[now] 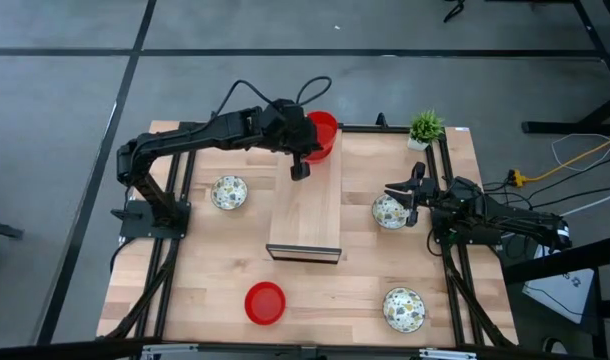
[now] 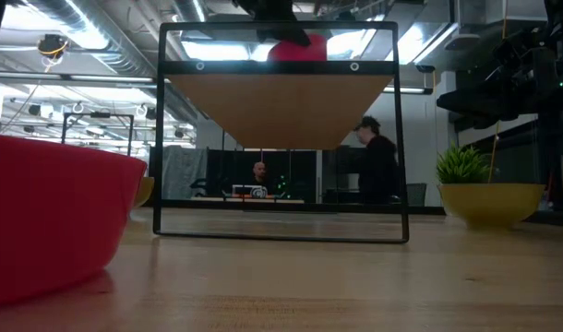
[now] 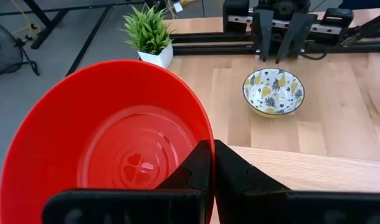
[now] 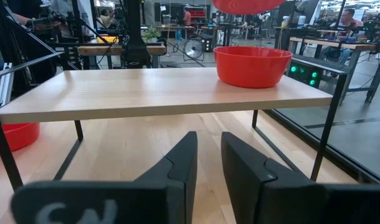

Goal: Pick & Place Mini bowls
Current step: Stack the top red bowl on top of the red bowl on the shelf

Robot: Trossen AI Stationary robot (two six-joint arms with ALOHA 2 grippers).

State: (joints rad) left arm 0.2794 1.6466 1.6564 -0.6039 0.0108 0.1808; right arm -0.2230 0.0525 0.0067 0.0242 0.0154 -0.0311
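Bowl (image 4: 252,65) on shelf's (image 4: 159,90) end

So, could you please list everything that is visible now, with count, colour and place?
red mini bowls: 3, glossy red; one held above the shelf's far end, one on the shelf, one on the table's near side
patterned mini bowls: 3, white with green-brown; left of shelf, right of shelf, near right corner
shelf: 1, light wood, table middle
potted plant: 1, green, far right corner
table: 1, light wood
people: at least two, room behind
left pincer: 1, dark, shut on the held bowl's rim
right pincer: 1, dark, open, beside the right patterned bowl
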